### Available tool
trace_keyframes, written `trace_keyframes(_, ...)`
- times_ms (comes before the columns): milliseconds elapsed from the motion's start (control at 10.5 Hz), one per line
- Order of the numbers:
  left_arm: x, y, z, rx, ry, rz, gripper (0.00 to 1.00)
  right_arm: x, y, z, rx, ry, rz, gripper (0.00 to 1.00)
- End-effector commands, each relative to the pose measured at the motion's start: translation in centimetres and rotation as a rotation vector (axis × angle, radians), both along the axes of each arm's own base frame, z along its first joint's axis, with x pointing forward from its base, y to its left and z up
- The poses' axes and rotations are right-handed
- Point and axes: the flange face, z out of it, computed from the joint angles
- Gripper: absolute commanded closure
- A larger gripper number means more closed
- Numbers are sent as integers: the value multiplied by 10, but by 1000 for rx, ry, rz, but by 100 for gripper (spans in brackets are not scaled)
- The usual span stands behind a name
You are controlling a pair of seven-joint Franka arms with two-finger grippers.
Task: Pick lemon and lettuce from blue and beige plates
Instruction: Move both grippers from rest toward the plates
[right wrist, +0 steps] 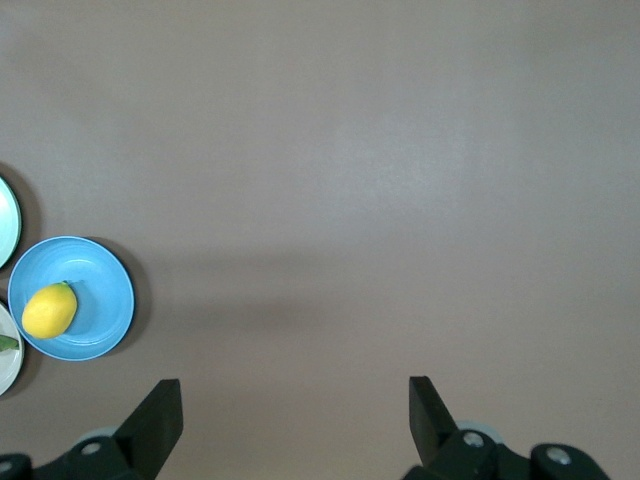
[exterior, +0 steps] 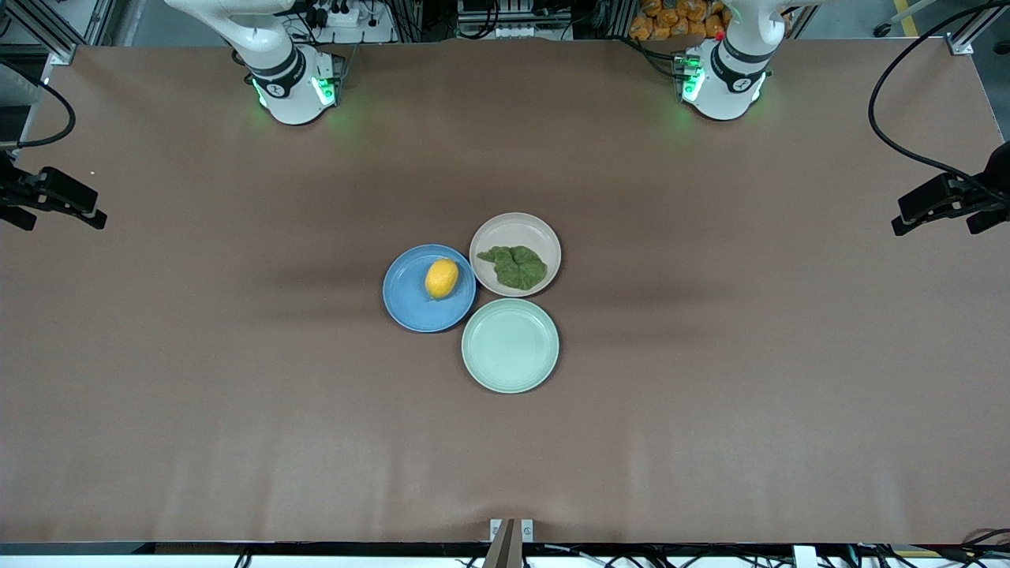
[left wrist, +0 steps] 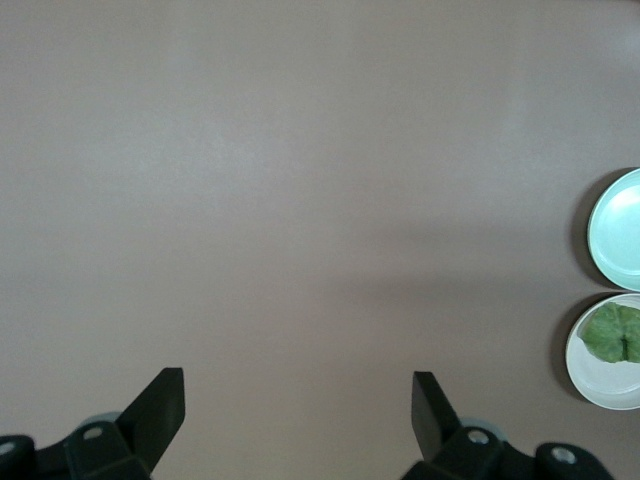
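The lemon lies on the blue plate in the middle of the table. The lettuce lies on the beige plate, which touches the blue plate and sits toward the left arm's end. My left gripper is open and empty over bare table; its view shows the lettuce on the beige plate well off to one side. My right gripper is open and empty over bare table; its view shows the lemon on the blue plate. Both grippers show in the front view.
An empty mint-green plate touches both plates, nearer the front camera; it also shows in the left wrist view. My black grippers hang over the table's two ends. A brown cloth covers the table.
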Motion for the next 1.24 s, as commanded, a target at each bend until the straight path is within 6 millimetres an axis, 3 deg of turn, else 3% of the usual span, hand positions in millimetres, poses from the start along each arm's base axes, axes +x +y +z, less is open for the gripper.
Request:
trace_keyframes(0,-1,1,3,-9,-2,3,0,-4,-1,4,6,-1,-6,0)
trace_keyframes(860,-1,0,3,-14,-1,8,0,-2,3,0,6,0,-2,0)
trace_keyframes(1147,2,-47,-8,-103,24,-52,0,4,25,-13,9,-3,11,0)
